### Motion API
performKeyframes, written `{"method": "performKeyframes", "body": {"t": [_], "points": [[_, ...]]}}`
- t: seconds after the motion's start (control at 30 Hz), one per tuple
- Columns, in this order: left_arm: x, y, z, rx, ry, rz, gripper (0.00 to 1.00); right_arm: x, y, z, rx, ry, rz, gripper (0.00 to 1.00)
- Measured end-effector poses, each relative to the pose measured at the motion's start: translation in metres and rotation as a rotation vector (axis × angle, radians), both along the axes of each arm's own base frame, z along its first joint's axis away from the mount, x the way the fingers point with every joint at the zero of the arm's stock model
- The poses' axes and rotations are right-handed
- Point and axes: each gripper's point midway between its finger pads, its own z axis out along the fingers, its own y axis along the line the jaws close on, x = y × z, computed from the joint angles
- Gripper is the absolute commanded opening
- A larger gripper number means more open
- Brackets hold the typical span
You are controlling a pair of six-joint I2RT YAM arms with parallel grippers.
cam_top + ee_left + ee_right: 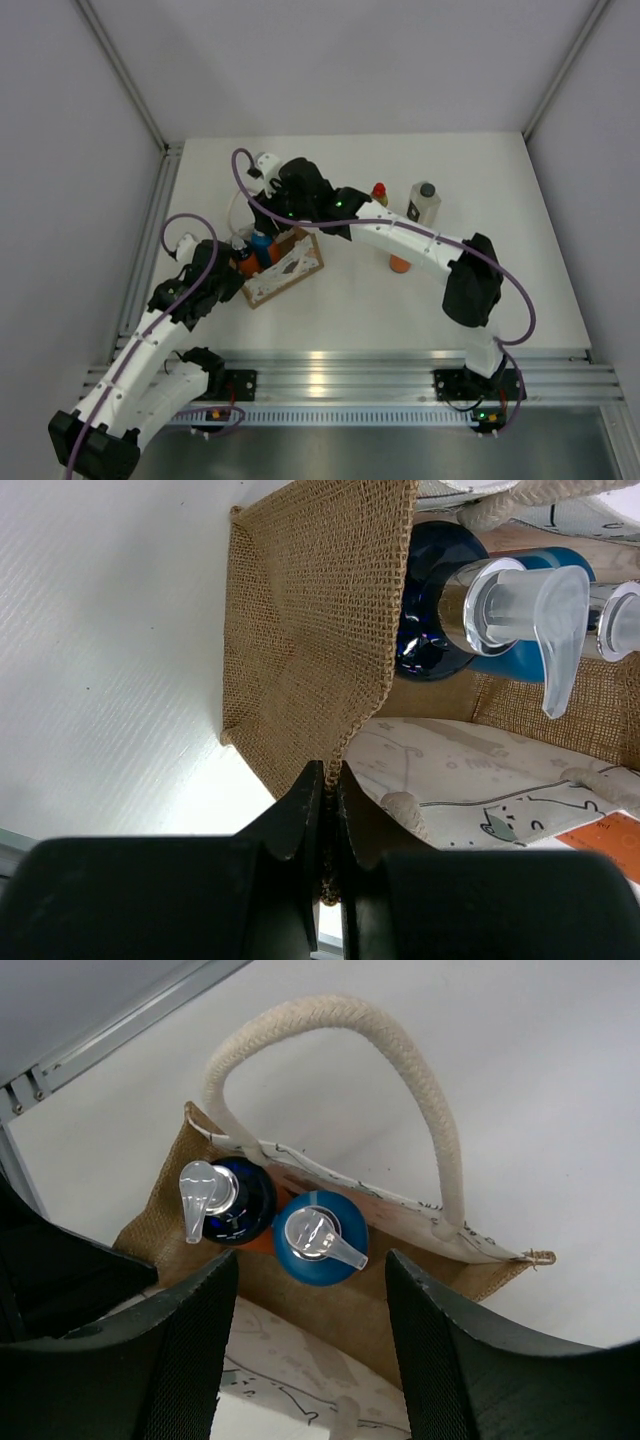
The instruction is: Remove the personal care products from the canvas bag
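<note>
Canvas bag (285, 268) sits near the left edge of the bench (520, 290) with a dark blue pump bottle (245, 1200) and a lighter blue pump bottle (315, 1240) inside. Left gripper (325, 780) is pinching the bag's burlap side wall. Right gripper (310, 1260) hangs spread wide right above both pumps. The whitish square bottle (424, 204) and yellow bottle (379, 193) stand toward the far edge, and the orange bottle (399, 264) is just nearer.

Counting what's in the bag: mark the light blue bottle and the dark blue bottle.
light blue bottle (298, 1258), right wrist view, shoulder beside pump.
dark blue bottle (250, 1205), right wrist view, glossy shoulder.
</note>
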Motion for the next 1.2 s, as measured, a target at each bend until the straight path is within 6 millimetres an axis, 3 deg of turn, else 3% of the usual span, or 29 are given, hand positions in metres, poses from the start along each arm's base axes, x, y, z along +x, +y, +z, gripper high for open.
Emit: {"method": "performKeyframes", "body": {"t": [0.53, 0.8, 0.93, 1.2], "points": [[0.001, -0.002, -0.002, -0.015, -0.007, -0.001, 0.00, 0.003, 0.016, -0.044, -0.121, -0.072, 0.142, 0.54], [0.001, -0.003, -0.002, -0.019, -0.006, -0.006, 0.00, 0.006, 0.019, -0.043, -0.124, -0.091, 0.160, 0.49], [0.001, -0.003, -0.002, -0.018, -0.005, -0.007, 0.00, 0.005, 0.021, -0.042, -0.117, -0.088, 0.168, 0.35], [0.000, -0.004, -0.002, -0.019, -0.005, -0.009, 0.00, 0.004, 0.022, -0.043, -0.115, -0.085, 0.176, 0.34]]}}
